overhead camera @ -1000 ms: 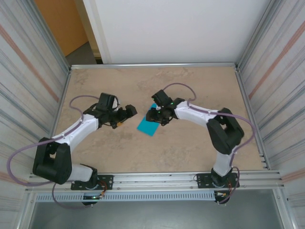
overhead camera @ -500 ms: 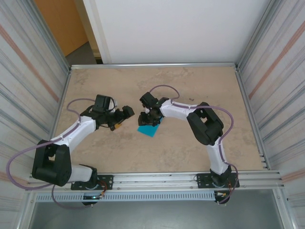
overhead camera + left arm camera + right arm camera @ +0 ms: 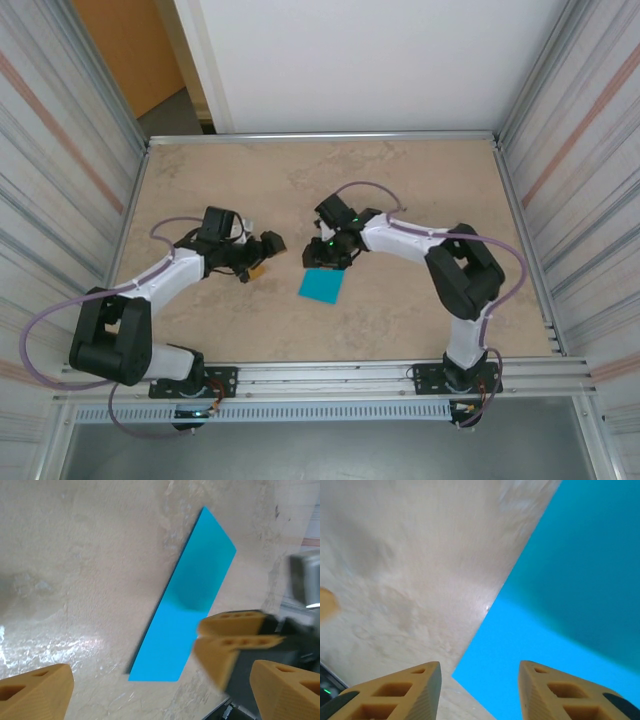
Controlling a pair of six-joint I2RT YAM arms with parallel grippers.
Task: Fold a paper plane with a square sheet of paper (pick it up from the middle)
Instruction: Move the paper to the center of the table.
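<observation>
We note the square sheet of paper (image 3: 322,285) folded in half, centre frame — right gripper (image 3: 323,260) half-open, empty, over its middle; left gripper (image 3: 263,255) wide, empty. We'd centre before pinching.

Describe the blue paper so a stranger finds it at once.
Look at the beige marbled table, near its middle, between the left arm and the right arm. There lies the square sheet of paper, close by the right fingers; it is the only flat turquoise patch on that pale surface.

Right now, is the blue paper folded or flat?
Folded: the paper lies as a long half-width rectangle on the table.
</observation>
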